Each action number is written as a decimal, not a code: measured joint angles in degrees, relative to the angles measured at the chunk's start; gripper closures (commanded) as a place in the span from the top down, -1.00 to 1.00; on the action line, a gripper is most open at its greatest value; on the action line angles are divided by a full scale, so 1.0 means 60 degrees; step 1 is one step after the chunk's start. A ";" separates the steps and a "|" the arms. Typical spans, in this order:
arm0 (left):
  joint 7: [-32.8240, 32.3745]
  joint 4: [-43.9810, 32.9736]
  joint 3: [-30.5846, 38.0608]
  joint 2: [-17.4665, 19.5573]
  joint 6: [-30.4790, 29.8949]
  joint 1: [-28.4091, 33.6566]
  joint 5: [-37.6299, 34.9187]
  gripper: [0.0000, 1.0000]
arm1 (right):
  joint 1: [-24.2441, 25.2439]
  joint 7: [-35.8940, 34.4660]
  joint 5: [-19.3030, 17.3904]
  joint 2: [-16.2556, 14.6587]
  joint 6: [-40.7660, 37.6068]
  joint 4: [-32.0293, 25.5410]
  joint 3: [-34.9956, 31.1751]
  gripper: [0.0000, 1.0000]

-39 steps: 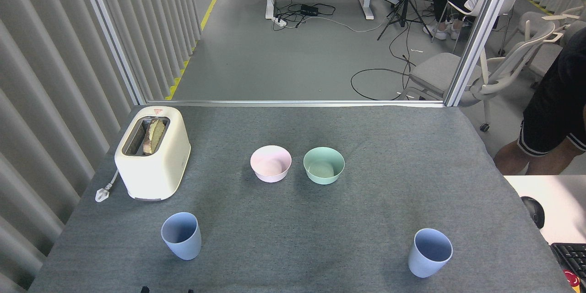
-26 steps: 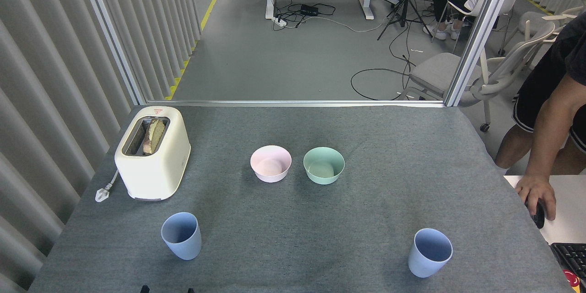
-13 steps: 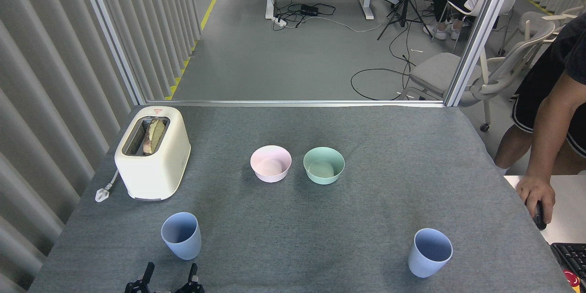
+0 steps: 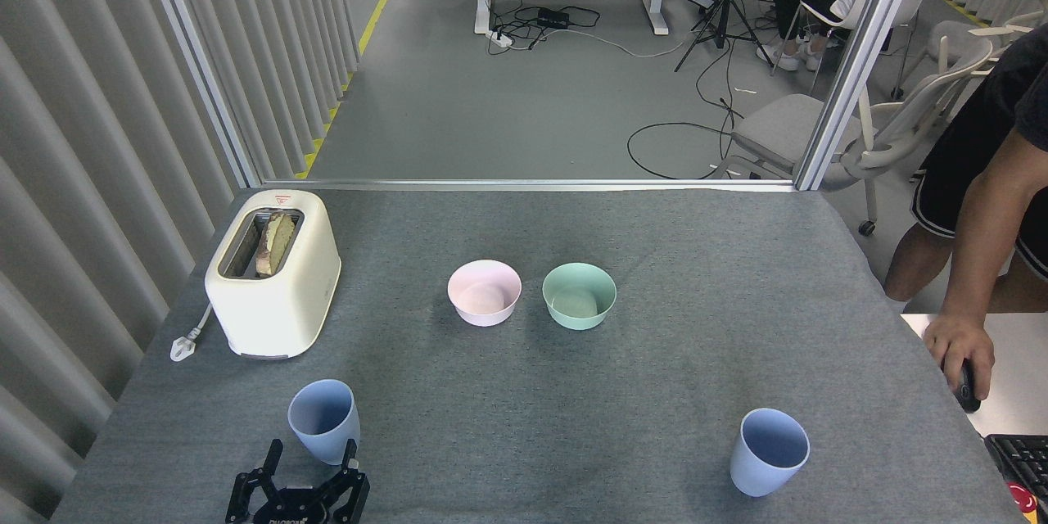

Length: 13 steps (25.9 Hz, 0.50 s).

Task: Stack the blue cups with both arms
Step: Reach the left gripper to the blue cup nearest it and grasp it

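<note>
We observe a grey fabric-covered surface carrying two pale-blue cups, both upright and well apart. The left blue cup stands near the front left, in front of a cream toaster; the right blue cup stands near the front right. Our left pincer enters at the bottom edge just below the left blue cup: its two black fingers are spread apart, one at each side of the cup's base, and they grip nothing that we can see; whether they touch the cup wall we cannot tell. White lettering is printed on the pincer's black body, but it is cut by the frame edge and we cannot read it reliably. Our right pincer is outside the frame. Between the cups and farther back sit a pink bowl and a mint-green bowl, just beside each other and apart. The toaster holds slices of bread in its slot, bears a small red mark on its top rear edge that is too small to read, and has a white plug lying beside it on the surface. At the right edge a person's hand rests on a dark mouse on a white desk, beside a black keyboard.
</note>
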 measured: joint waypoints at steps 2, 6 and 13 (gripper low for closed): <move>-0.0002 0.0149 -0.0001 -0.0003 0.0014 -0.0145 0.0001 1.00 | 0.0001 -0.0012 0.0000 0.0000 0.0000 0.0032 0.0004 1.00; -0.0004 0.0452 -0.0001 -0.0009 0.0027 -0.0467 0.0002 1.00 | 0.0001 -0.0020 0.0000 0.0000 0.0000 0.0092 0.0033 1.00; -0.0004 0.1124 0.0000 0.0006 0.0032 -0.1135 0.0003 1.00 | 0.0003 -0.0033 0.0000 0.0000 0.0129 0.0115 0.0117 1.00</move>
